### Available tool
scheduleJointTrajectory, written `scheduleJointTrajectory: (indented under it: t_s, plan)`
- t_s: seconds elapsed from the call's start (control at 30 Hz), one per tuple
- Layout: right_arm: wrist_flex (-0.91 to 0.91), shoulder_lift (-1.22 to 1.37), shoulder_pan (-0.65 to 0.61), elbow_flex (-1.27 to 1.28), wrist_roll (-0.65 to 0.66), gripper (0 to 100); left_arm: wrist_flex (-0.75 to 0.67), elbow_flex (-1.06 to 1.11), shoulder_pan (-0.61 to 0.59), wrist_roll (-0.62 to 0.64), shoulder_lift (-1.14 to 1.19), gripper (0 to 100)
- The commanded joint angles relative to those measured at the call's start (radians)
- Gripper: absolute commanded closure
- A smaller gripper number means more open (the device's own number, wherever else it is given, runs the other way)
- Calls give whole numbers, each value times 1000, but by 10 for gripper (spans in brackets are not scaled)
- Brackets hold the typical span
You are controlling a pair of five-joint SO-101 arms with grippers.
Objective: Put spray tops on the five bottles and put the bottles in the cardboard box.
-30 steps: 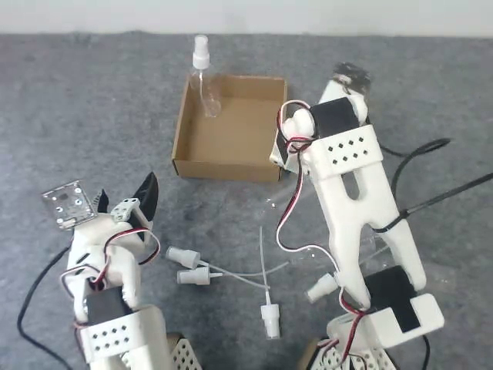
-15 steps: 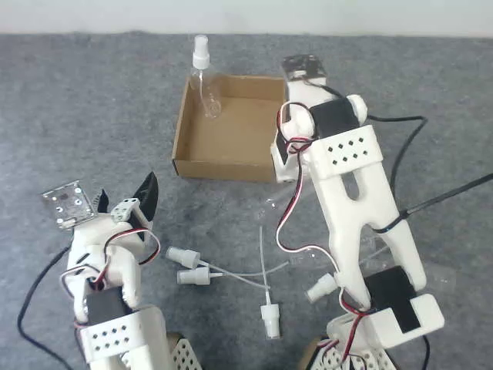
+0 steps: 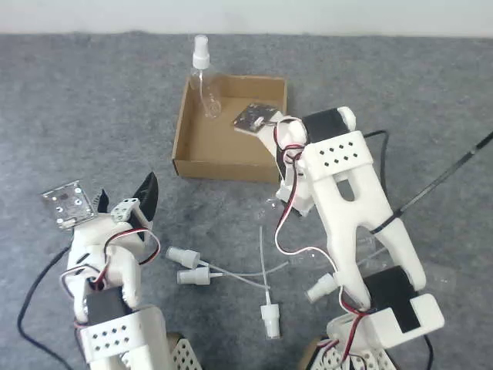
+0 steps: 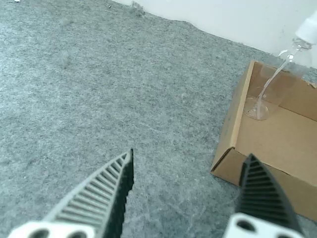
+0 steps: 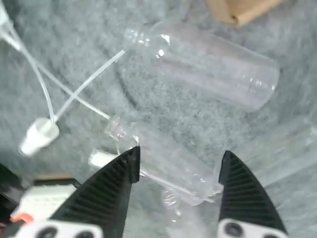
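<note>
The cardboard box [image 3: 189, 131] sits at the back of the grey mat, and a clear bottle with a white spray top [image 3: 205, 77] stands in its far left corner. That box [image 4: 233, 134] and bottle [image 4: 277, 79] also lie ahead of my open, empty left gripper [image 4: 189, 156], which hovers at the front left [image 3: 127, 189]. My right gripper [image 5: 182, 153] is open and points down over a capless clear bottle [image 5: 163, 166] lying between its fingers. A second capless bottle [image 5: 208, 64] lies just beyond, near the box corner [image 5: 237, 10].
Three loose spray tops [image 3: 182, 256] [image 3: 192, 276] [image 3: 270, 317] with thin tubes lie mid-table, and another [image 3: 321, 287] by the right arm's base. More clear bottles [image 3: 370, 247] lie under the right arm. Cables trail at the right.
The right arm's wrist swung from behind the box's right side toward the front left and tipped down over the lying bottles. The left arm kept still.
</note>
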Motion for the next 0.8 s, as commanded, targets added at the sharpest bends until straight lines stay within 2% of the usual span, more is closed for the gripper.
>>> scheduleJointTrajectory:
  t_s: [0.0,0.57,0.77]
  plan:
    - [13,-59,-7,-11,114,775,-31,-5,-3,5,-11,684]
    - [13,15,-94,66,519,772,-31,-4,-3,3,-11,684]
    - [-68,85,-96,64,552,772,-31,-4,-3,3,-11,684]
